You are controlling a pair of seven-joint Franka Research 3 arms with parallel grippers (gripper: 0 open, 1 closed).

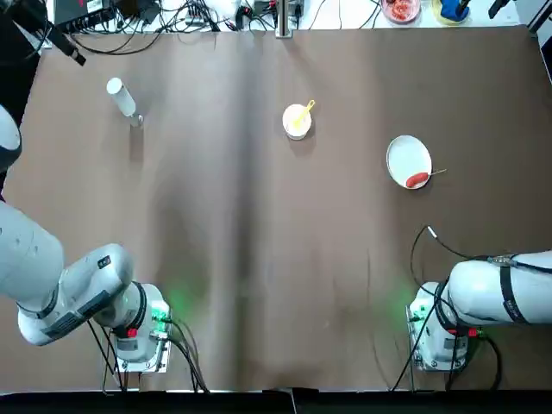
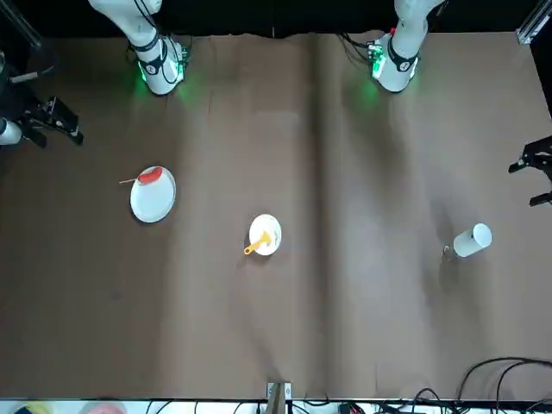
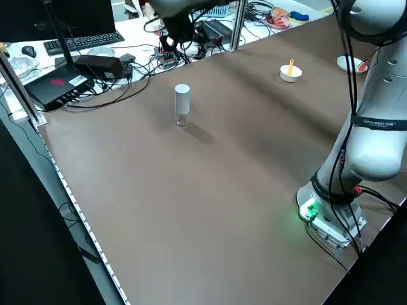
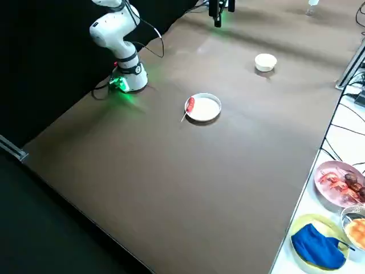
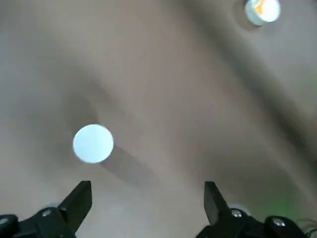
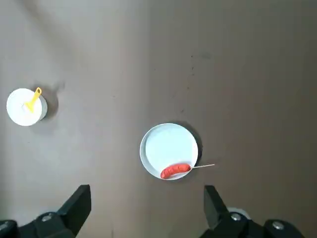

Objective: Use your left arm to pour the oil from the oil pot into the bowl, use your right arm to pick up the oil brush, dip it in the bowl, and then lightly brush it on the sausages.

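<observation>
The left gripper (image 5: 143,203) hangs wide open and empty high above the oil pot (image 5: 93,144), which stands upright just ahead of its fingers, ungrasped. The right gripper (image 6: 146,206), equally open and empty, hovers over the sausage (image 6: 175,170) on the plate (image 6: 168,146). Farther off, the oil brush (image 6: 33,100) rests in the bowl (image 6: 22,110). By my reading, nothing is done yet: pouring, dipping and brushing all remain.

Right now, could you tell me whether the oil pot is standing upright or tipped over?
Upright. In the left side view the oil pot stands on its base with its white cap on top, and the left wrist view shows the round cap from straight above.
</observation>
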